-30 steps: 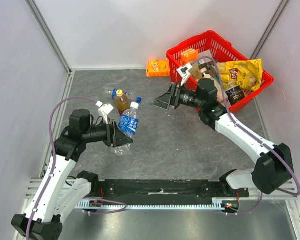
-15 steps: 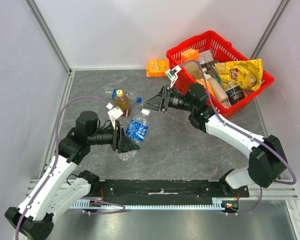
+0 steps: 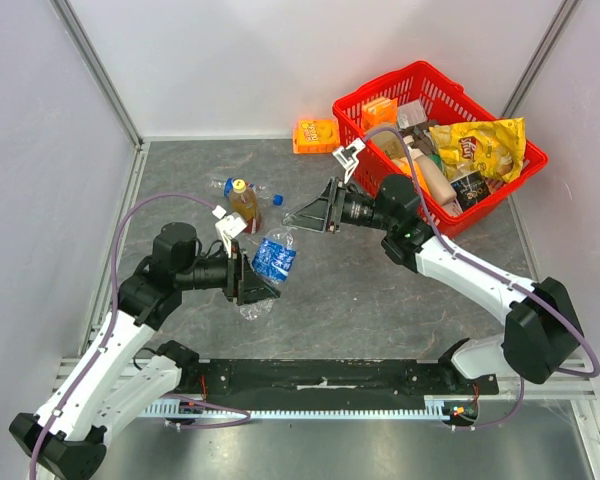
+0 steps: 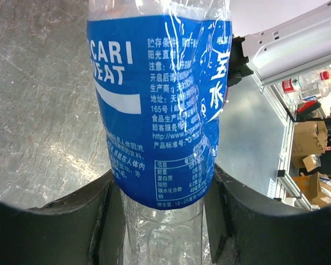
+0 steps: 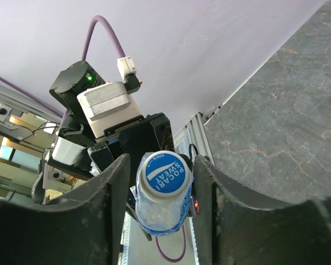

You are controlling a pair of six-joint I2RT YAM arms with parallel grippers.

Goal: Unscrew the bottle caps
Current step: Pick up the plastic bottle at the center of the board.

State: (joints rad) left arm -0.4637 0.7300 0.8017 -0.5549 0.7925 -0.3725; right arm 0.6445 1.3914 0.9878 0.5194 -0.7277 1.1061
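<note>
My left gripper [image 3: 252, 283] is shut on the lower body of a clear bottle [image 3: 273, 258] with a blue label [image 4: 160, 105], holding it tilted above the table. Its whitish cap with a blue top [image 5: 164, 172] points at my right gripper [image 3: 298, 216]. The right gripper [image 5: 161, 167] straddles this cap, with a dark finger [image 5: 107, 193] on each side and a slim gap showing on both sides. An amber bottle with a yellow cap [image 3: 243, 200] stands behind. A clear bottle [image 3: 223, 184] lies next to it, and a small blue cap [image 3: 277, 198] shows to its right.
A red basket [image 3: 535, 155] full of snacks, with a yellow chip bag [image 3: 480, 145], stands at the back right. An orange box [image 3: 316, 134] lies by the back wall. Metal frame rails [image 3: 130, 210] edge the table on the left.
The right arm reached left to the bottle's cap and its jaws narrowed around it. The left arm carried the bottle to the right, then held it still.
</note>
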